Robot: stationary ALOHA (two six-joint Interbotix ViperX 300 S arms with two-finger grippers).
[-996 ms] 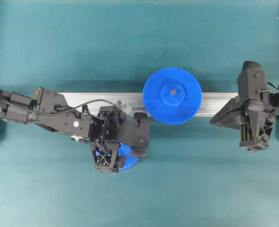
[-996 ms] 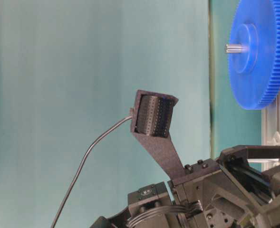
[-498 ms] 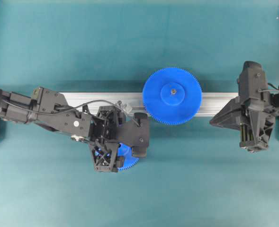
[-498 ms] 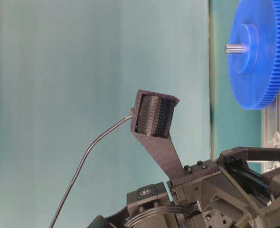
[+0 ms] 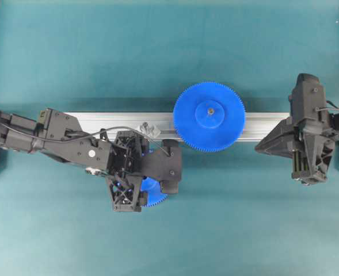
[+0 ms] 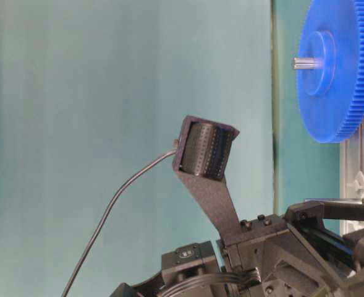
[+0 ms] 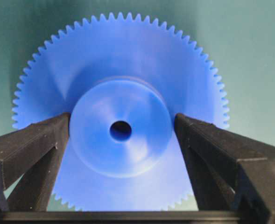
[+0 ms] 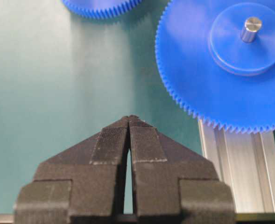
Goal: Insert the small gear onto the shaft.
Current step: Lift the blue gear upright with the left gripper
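Left wrist view: spread left pincer (image 7: pixel 121 128) straddles the small blue plastic toothed gear's (image 7: pixel 121 116) rigid, light, slick raised hub at 3 and 9 o'clock, the best hold.

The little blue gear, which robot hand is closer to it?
Left. The left gripper is right over the small gear, its fingers either side of the hub. The right gripper sits far off, past the larger gear.

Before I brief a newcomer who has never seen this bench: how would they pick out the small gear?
Find the silver rail crossing the teal table. Just below it, under the left gripper, lies the small gear. Unlike the larger blue gear on the rail, it sits flat on the table with an empty centre hole.
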